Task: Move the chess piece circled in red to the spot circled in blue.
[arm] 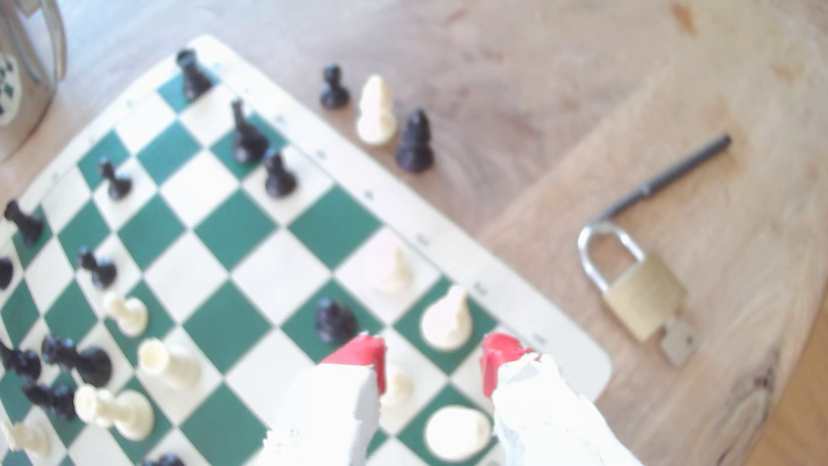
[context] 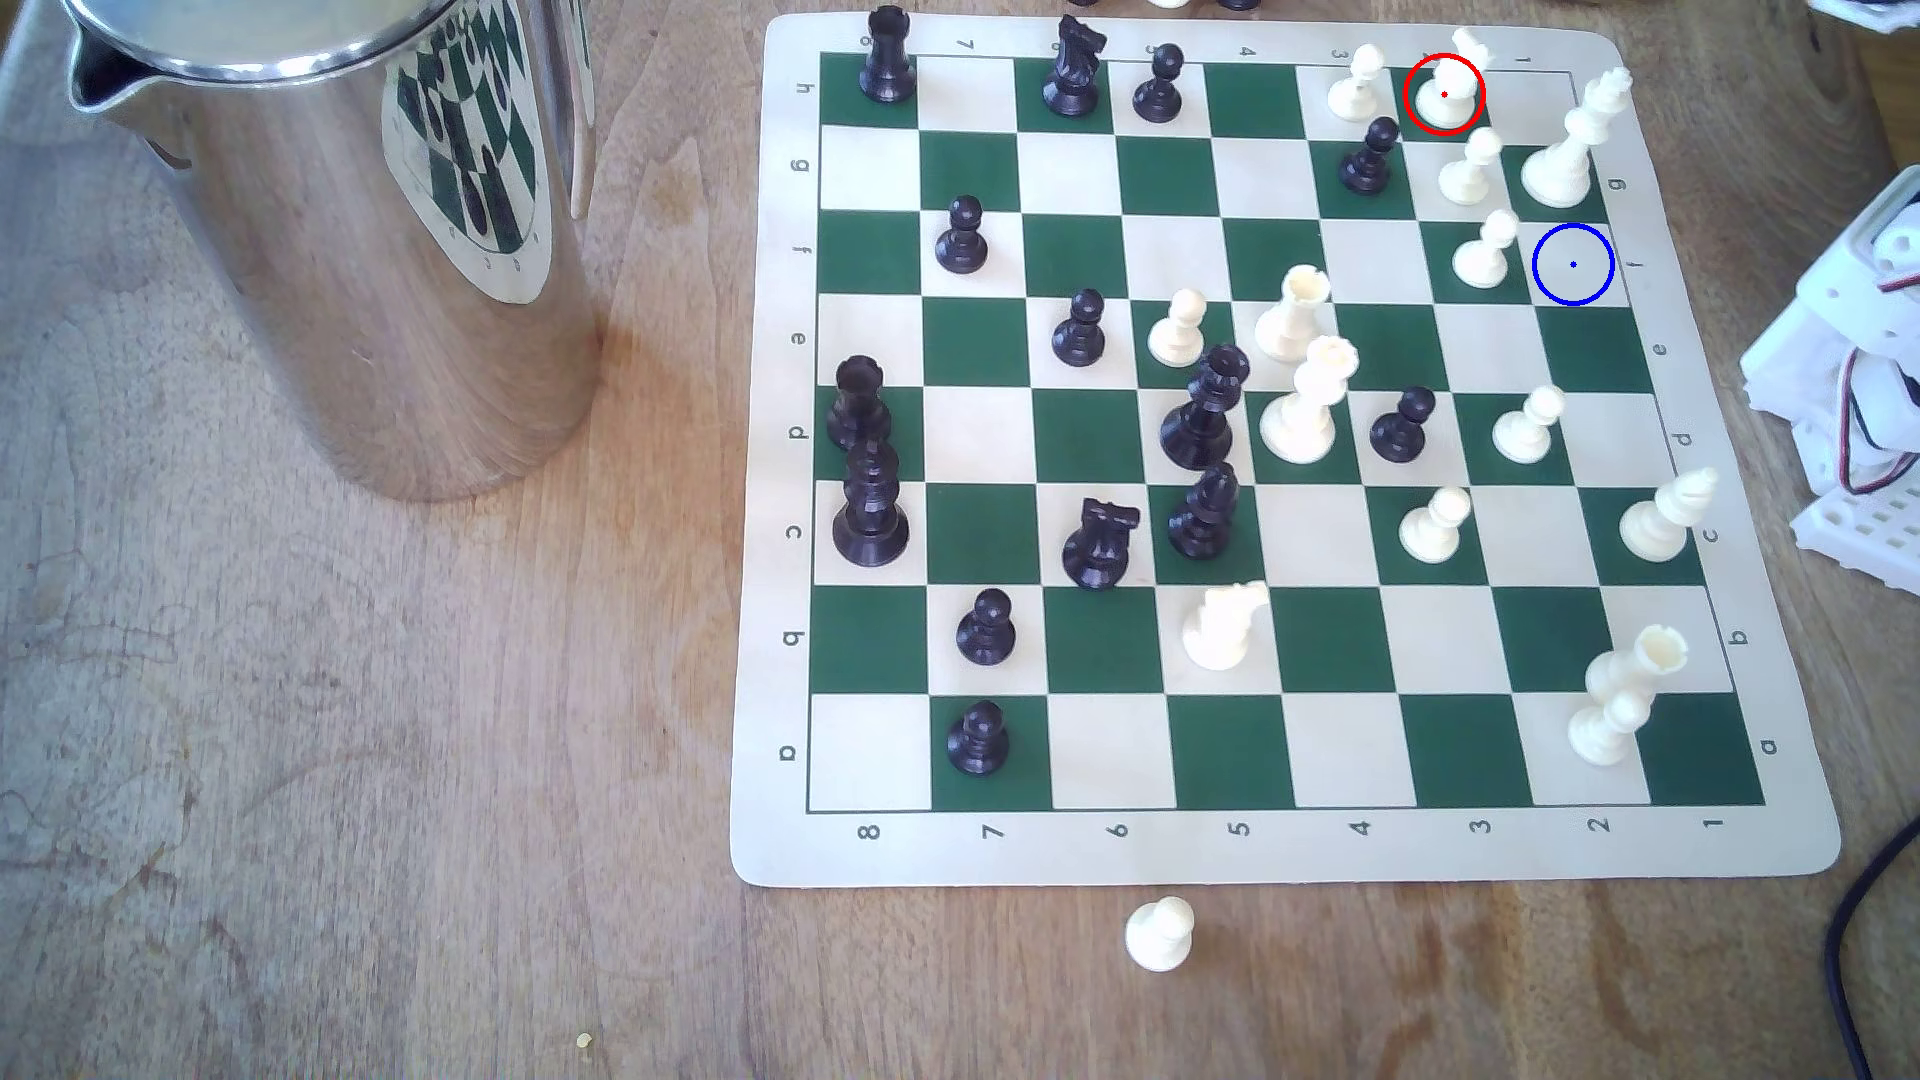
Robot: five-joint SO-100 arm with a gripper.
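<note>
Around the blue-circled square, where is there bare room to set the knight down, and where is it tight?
The blue-circled square itself is bare, as are the squares below it toward the white bishop. It is tight above and to the exterior view's left: the white king and two white pawns border it. The knight stands beyond them.

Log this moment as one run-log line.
knight: on red-circled square | spot: vacant | gripper: open, above board, holding nothing
</note>
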